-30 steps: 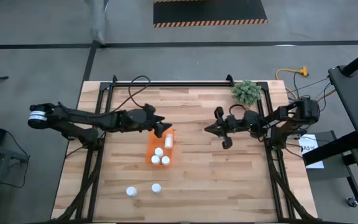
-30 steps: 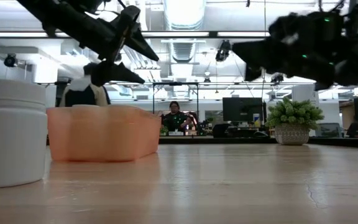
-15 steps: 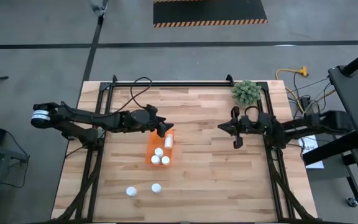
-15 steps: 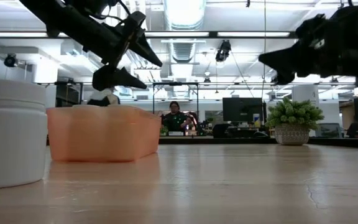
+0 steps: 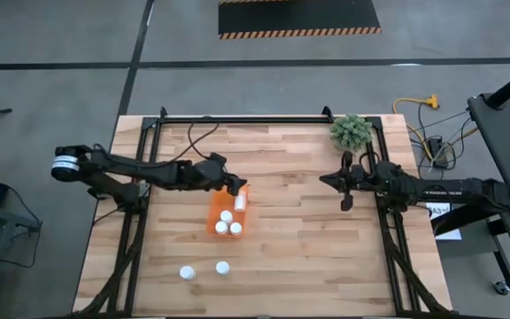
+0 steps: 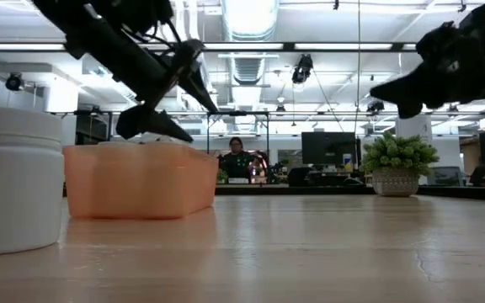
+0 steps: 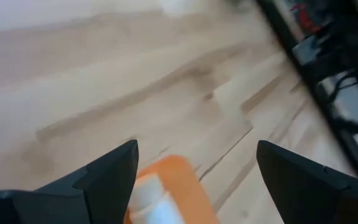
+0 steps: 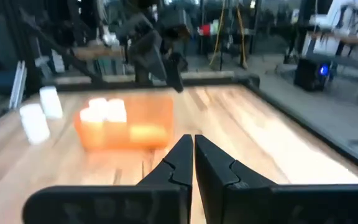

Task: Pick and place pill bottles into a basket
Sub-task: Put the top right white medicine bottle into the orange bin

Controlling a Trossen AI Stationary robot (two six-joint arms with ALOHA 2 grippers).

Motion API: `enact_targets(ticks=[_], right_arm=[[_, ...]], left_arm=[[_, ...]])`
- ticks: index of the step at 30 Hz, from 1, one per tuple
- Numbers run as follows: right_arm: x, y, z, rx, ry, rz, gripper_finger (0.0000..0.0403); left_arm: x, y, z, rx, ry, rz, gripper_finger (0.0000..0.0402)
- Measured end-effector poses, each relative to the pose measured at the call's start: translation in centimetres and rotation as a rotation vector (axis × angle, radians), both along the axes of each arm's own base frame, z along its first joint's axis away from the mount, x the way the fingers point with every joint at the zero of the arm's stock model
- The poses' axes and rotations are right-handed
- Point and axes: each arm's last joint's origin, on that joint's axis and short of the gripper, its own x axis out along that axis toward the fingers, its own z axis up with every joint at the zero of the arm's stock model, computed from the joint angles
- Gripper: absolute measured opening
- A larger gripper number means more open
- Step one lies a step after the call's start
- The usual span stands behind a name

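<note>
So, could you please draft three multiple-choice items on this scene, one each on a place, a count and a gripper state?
1. Where is the plant?
A. far right corner of the table
B. inside the basket
C. near left corner

2. How many pill bottles stand outside the basket?
A. none
B. two
C. five

3. How is the left gripper?
A. shut on a bottle
B. shut, empty
C. open, empty

Answers: 1 A, it sits by the frame's far right corner; 2 B, two stand on bare wood nearer the front; 3 C, its fingers are spread above the basket's far end.
</note>
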Motion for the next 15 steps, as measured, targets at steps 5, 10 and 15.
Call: enact_targets(ticks=[5,10,15], right_arm=[[-0.9,0.2,0.1,0.004,-0.006,0.000,0.0008],[-1.7,0.3,-0.1,-0.008,0.015,-0.022,0.0008],[-2.4,0.4,-0.2,-0.009,0.018,-0.047,0.0008]], left_arm=[[1.9,-0.2,0.1,-0.023,0.120,-0.025,0.0287],[3.3,-0.6,1.4,-0.028,0.281,-0.045,0.0280],[3.9,-1.3,2.7,-0.010,0.358,-0.043,0.0280]])
